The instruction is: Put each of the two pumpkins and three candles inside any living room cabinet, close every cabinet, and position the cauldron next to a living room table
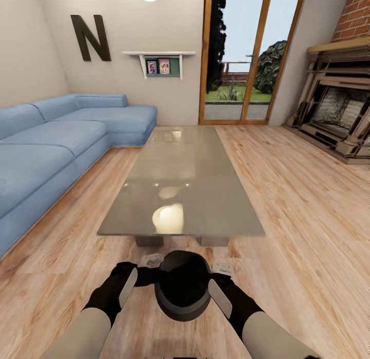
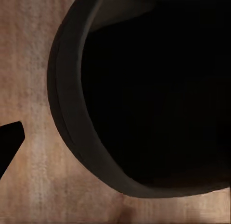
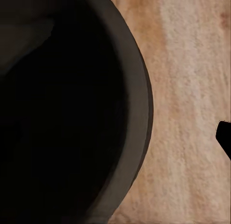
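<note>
Cauldron (image 1: 182,284) position: between the two grippers, just in front of the near short end of the coffee table (image 1: 180,174), above the wooden floor (image 1: 288,194). The left gripper (image 1: 134,281) sits against the cauldron's left flank and the right gripper (image 1: 215,287) against its right flank; each presents a pale flat finger beside the black body. Whether the fingers clamp the rim or only press the sides cannot be told, nor how far each gripper is open.

Room: light plank floor with visible grain. A blue L-shaped sofa (image 1: 56,143) runs along the left wall. A wood-framed glass door (image 1: 241,55) stands behind the table's far end. An ornate fireplace surround (image 1: 336,109) under brick occupies the right.

Table: long, low, rectangular, grey-tinted glass top with lamp reflections, blocky base.

Cauldron: round, matt black, bulging body, wide round mouth, dark interior. In the left wrist view its thick rim (image 2: 72,113) curves over the floor planks; the right wrist view shows the opposite rim arc (image 3: 139,99).

Wall items: dark letter N (image 1: 91,37); small white shelf (image 1: 160,60) holding framed pictures.
</note>
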Motion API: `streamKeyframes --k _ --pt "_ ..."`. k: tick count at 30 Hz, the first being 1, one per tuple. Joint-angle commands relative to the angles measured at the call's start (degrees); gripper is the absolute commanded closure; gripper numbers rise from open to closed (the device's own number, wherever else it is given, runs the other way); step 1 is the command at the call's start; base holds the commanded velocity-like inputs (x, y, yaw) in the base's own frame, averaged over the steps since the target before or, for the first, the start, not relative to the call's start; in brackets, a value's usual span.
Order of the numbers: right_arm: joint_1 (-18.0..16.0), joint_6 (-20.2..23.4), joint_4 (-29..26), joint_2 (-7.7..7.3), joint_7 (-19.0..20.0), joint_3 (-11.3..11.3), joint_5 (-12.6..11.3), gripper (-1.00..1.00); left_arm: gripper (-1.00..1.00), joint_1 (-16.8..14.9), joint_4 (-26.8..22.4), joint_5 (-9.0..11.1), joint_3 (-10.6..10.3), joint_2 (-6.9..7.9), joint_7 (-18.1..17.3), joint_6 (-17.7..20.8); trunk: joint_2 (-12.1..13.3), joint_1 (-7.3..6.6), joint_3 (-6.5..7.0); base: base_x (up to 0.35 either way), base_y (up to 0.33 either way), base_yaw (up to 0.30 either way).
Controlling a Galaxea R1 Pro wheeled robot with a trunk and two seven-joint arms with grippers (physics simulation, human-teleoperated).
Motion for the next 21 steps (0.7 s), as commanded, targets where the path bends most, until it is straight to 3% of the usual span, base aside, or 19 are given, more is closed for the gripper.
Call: streamKeyframes --k 1,21 --pt "-0.03 0.21 -0.07 0.0 -0.43 0.16 -0.27 -1.0 -1.0 -0.01 -0.06 0.4 0.19 -0.05 0.03 0.39 -0.01 -0.06 0.18 -0.25 0.0 0.0" --pt "-0.03 0.2 -0.07 0.0 -0.43 0.15 -0.26 -1.0 -1.0 -0.01 -0.06 0.39 0.53 -0.05 0.06 0.43 0.26 -0.57 4.61 -0.021 0.0 0.0"
